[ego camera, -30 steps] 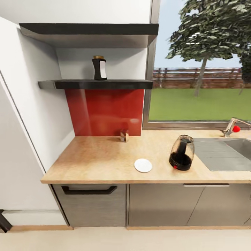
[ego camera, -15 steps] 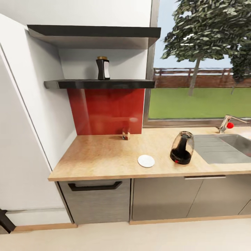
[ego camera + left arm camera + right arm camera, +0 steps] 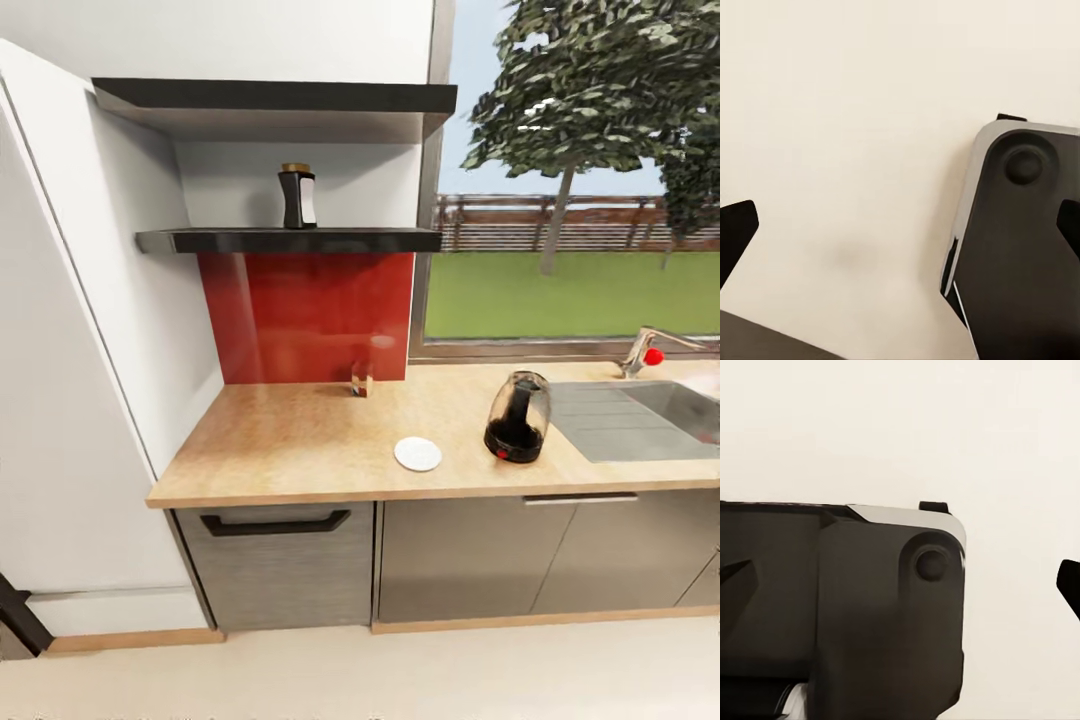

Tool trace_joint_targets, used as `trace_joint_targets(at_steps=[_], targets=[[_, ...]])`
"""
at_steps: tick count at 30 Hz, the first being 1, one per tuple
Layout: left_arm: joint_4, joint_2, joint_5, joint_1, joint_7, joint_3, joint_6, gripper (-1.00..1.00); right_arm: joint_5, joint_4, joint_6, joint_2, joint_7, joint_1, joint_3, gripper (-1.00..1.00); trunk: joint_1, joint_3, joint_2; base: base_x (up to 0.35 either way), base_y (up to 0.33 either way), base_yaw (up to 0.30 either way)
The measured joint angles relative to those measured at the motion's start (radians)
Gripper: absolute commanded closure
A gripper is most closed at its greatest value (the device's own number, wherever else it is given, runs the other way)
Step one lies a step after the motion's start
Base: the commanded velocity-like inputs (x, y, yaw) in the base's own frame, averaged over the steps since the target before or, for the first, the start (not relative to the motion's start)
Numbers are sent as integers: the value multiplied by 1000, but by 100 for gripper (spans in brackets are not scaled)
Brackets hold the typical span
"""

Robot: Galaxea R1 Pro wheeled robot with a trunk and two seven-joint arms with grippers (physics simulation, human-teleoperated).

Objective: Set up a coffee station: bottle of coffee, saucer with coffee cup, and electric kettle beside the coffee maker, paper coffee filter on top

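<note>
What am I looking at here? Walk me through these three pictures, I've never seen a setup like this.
These are simulator renders from a wheeled robot with two arms. The big picture comes from the camera on its head, looking at a kitchen. On the wood-grain countertop stand a glass electric kettle and, apart from it, a white saucer; a small glass sits by the red wall panel. The sink is set into the counter by the window. The bottle of coffee stands on the dark shelf above.

The two smaller pictures come from cameras near each gripper, pointing down at the pale floor and part of the robot's dark base. The left gripper and right gripper show only as dark fingertips at the picture edges, spread wide, holding nothing.
</note>
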Motion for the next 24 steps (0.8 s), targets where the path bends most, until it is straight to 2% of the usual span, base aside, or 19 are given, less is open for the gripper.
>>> trace_joint_targets(at_steps=[4,5,6,8,9,11,15,17,19,24], targets=[[-2,-2,-6,0,0,-5,0,-100,0,0,0,0,0,0,0,-100,0,0,0,-26,0,0],[-86,7,-56,-3,4,-34,-10,-100,-1,0,0,-4,-2,0,-2,-100,0,0,0,0,0,0],[-195,14,-69,-4,3,-40,-31,-100,-1,0,0,-4,-2,0,-1,-100,0,0,0,0,0,0],[-258,24,-78,-5,0,-42,-115,-100,-2,0,0,-4,-3,0,-1,-100,0,0,0,0,0,0],[-307,21,-82,-5,-3,-43,-192,-100,-2,0,0,-5,-3,0,-2,-100,0,0,0,0,0,0],[-377,17,-82,-5,-5,-42,-297,-100,-2,0,0,-6,-3,0,-2,-100,0,0,0,0,0,0],[-480,8,-76,-15,-3,-41,-444,-100,-1,0,0,-7,-3,0,-1,-100,0,0,0,0,0,0],[-530,-10,-76,-37,-4,-41,-519,-100,-1,0,0,-7,-3,0,-1,-100,0,0,0,0,0,0],[-552,-31,-78,-59,-1,-45,-556,-100,-1,0,0,-7,-3,0,-1,-100,0,0,0,0,0,0],[-592,-85,-81,-142,-3,-45,-587,-100,-1,0,0,-7,-3,0,-1,-100,0,0,0,0,0,0]])
